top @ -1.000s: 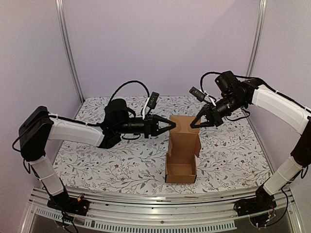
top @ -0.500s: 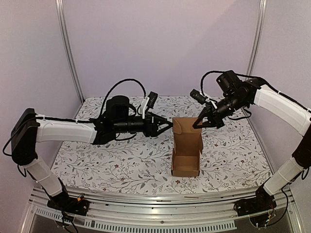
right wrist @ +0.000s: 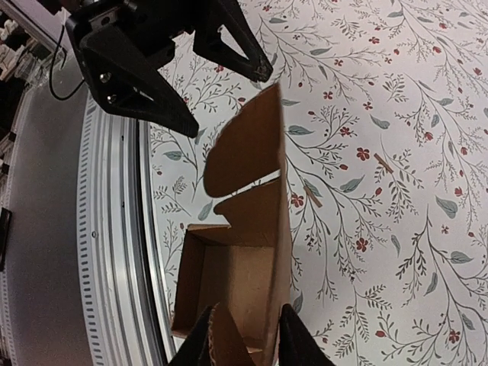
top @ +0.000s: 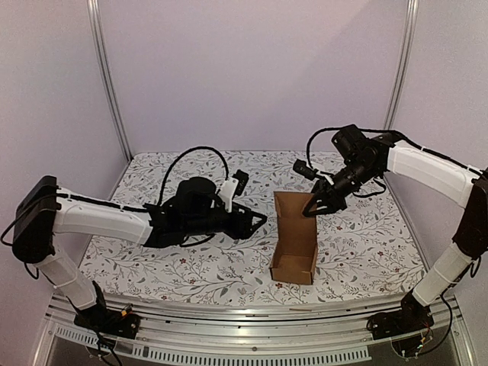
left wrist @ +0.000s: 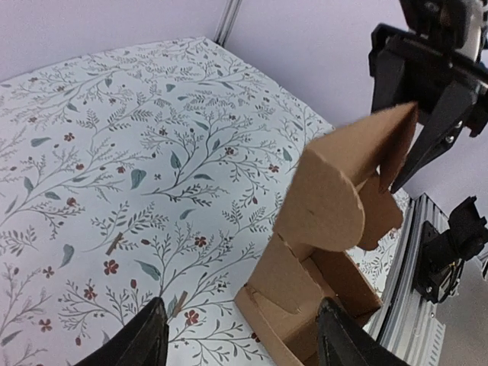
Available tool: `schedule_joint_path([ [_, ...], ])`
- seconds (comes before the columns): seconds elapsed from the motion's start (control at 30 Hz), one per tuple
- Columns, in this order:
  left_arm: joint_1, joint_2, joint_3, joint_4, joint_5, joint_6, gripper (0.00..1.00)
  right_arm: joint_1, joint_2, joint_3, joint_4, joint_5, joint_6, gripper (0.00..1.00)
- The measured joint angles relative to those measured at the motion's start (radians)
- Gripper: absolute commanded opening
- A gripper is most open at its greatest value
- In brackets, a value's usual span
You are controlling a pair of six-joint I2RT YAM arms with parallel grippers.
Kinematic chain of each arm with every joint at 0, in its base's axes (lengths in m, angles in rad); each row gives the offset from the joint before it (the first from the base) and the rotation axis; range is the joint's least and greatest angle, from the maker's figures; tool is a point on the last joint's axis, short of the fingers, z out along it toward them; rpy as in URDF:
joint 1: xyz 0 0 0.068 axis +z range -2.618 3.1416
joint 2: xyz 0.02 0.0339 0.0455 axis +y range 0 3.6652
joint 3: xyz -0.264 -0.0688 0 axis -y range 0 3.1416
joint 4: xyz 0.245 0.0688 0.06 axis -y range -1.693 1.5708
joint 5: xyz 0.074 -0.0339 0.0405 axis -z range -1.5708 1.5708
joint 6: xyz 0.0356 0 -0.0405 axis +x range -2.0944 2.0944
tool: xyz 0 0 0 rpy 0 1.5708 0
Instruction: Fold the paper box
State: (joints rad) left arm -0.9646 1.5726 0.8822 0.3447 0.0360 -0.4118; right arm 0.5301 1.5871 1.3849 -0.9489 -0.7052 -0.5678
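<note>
Top external: plain brown cardboard box (top: 294, 232), open, tall back panel upright, stands on floral tablecloth (top: 152, 267) between arms. Left gripper (top: 258, 223) spread wide, empty, near box's left side, not touching. Right gripper (top: 313, 207) fingers slightly parted, straddling back panel's top right corner.

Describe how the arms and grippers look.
The left arm and right arm have white link covers and black joints. The left gripper and right gripper are black with tapered fingers. A black cable loops over each wrist.
</note>
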Motion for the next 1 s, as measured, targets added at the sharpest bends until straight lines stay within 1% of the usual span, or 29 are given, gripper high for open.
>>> schedule_joint_path([
  [0.07, -0.045, 0.048, 0.005, -0.011, -0.037, -0.008, 0.66, 0.0, 0.006, -0.005, -0.003, 0.005, -0.002, 0.43],
  [0.13, -0.079, 0.097, 0.015, -0.021, -0.066, -0.012, 0.66, 0.0, 0.006, -0.004, -0.012, 0.008, -0.006, 0.47],
  [0.2, -0.097, 0.129, 0.026, -0.024, -0.084, -0.012, 0.66, 0.0, 0.008, 0.003, -0.031, 0.012, -0.011, 0.49],
  [0.27, -0.111, 0.149, 0.041, -0.029, -0.099, -0.011, 0.66, 0.0, 0.032, 0.045, -0.076, 0.013, -0.023, 0.52],
  [0.37, -0.116, 0.162, 0.068, -0.031, -0.119, -0.008, 0.66, 0.0, 0.072, 0.116, -0.131, 0.011, -0.027, 0.52],
  [0.47, -0.124, 0.167, 0.085, -0.028, -0.13, -0.004, 0.65, 0.0, 0.118, 0.199, -0.193, 0.012, -0.023, 0.48],
  [0.6, -0.139, 0.182, 0.097, -0.027, -0.138, 0.005, 0.65, 0.0, 0.154, 0.257, -0.233, 0.025, 0.01, 0.35],
  [0.67, -0.146, 0.193, 0.098, -0.027, -0.142, 0.009, 0.64, 0.001, 0.158, 0.272, -0.25, 0.042, 0.032, 0.31],
  [0.73, -0.151, 0.201, 0.098, -0.026, -0.144, 0.012, 0.63, 0.004, 0.158, 0.284, -0.265, 0.056, 0.044, 0.26],
  [0.87, -0.158, 0.212, 0.098, -0.014, -0.145, 0.015, 0.61, 0.029, 0.158, 0.295, -0.283, 0.1, 0.06, 0.11],
  [1.0, -0.159, 0.213, 0.091, 0.016, -0.147, 0.011, 0.59, 0.079, 0.153, 0.288, -0.281, 0.164, 0.076, 0.03],
])
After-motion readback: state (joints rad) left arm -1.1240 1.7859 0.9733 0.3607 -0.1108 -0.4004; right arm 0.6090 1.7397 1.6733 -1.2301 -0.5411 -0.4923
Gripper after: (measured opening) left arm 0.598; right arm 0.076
